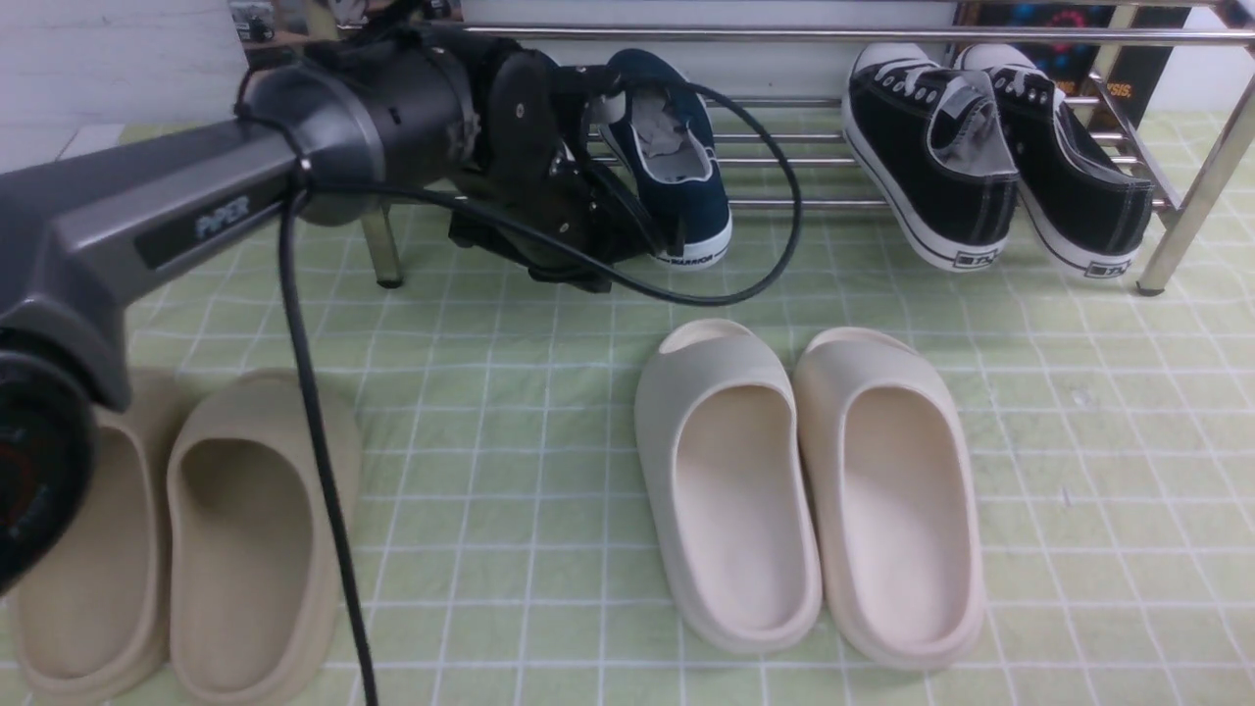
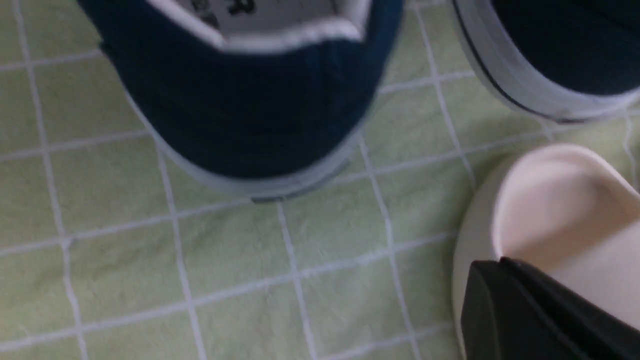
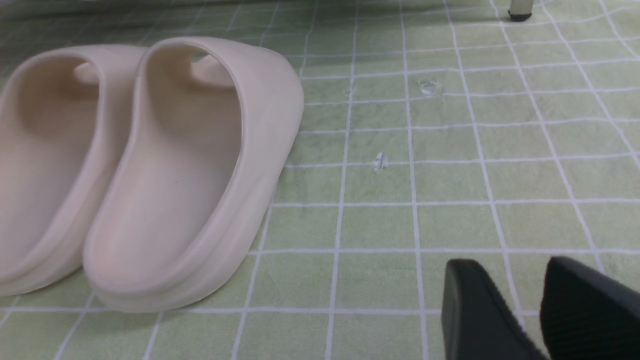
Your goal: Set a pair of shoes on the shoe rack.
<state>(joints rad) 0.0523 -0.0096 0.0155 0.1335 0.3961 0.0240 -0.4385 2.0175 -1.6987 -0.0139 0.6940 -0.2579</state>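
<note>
Front view: one navy shoe (image 1: pixel 686 186) leans heel-down on the rack (image 1: pixel 843 34), just beside the left gripper (image 2: pixel 492 280), which is closed and empty. The other navy shoe (image 2: pixel 240 110) lies to the left of it. The right gripper (image 3: pixel 512 272) hovers spread, holding nothing, over green cloth (image 3: pixel 450 180), with cream slides (image 3: pixel 190 175) near.

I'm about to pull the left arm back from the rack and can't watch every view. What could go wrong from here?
1. The left arm's cable loops in front of the navy shoe. Backing out could snag the heel and drag the shoe off the shoe rack.
2. That shoe sits tilted, heel low past the rack's front edge, so a small nudge might slide it off.
3. The shut left pincer is close above a cream slide and may bump it.
</note>
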